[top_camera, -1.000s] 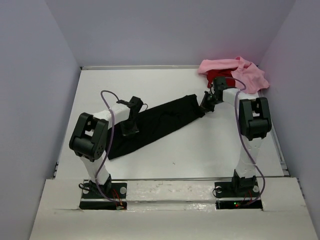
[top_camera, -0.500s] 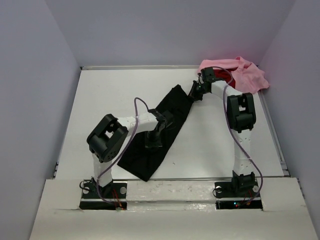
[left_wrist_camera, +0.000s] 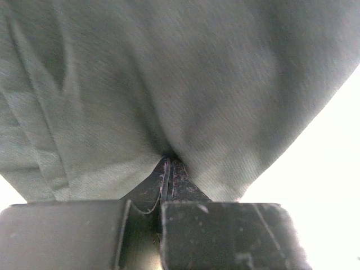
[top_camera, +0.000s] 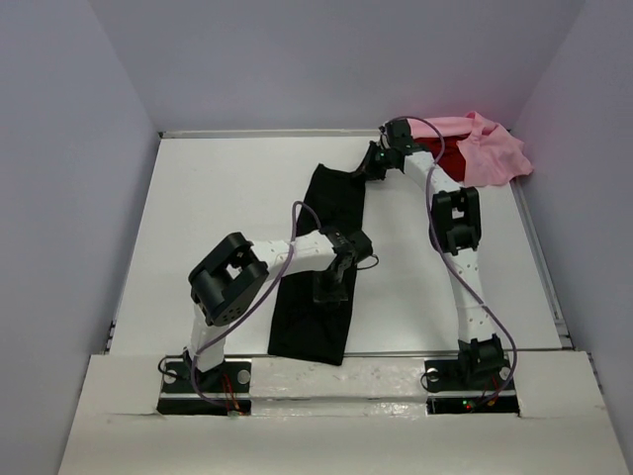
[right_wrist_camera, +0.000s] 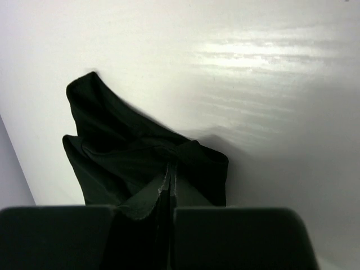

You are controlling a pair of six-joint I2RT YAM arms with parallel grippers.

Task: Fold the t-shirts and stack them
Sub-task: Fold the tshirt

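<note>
Black shirt (top_camera: pixel 334 203) stretched from twelve to six o'clock, left gripper (left_wrist_camera: pixel 168 173) and right gripper (right_wrist_camera: pixel 169 179) both clenched on it. Next likely: lay it flat.

White flat bench (top_camera: pixel 218 198). Black cloth t-shirt (top_camera: pixel 309 332) lies stretched along the centre, 12 to 6 o'clock. Light pink cloth t-shirt (top_camera: pixel 495 153) bunched over red cloth t-shirt (top_camera: pixel 453 163) at 1 o'clock corner.

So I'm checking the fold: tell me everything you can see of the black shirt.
The black shirt is plain, soft cloth, drawn into a long narrow band running from the far part of the table to its near edge. The right hand pinches its far end, bunched and creased; the left hand pinches it nearer the middle. No label shows.
</note>
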